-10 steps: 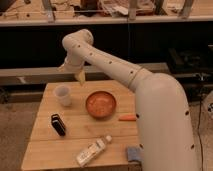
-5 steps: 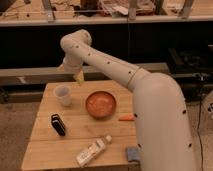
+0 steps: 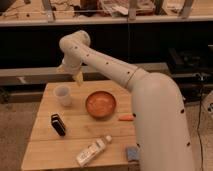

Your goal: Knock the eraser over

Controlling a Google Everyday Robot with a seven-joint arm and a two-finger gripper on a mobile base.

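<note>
Pale gripper (image 3: 70, 74) agape, empty, above table (image 3: 46, 145)

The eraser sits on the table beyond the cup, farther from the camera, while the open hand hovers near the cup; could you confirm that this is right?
Not quite. The camera view shows the eraser on the table in front of the cup, nearer the camera, not beyond it. The rest holds: the open hand hovers near the cup.
</note>
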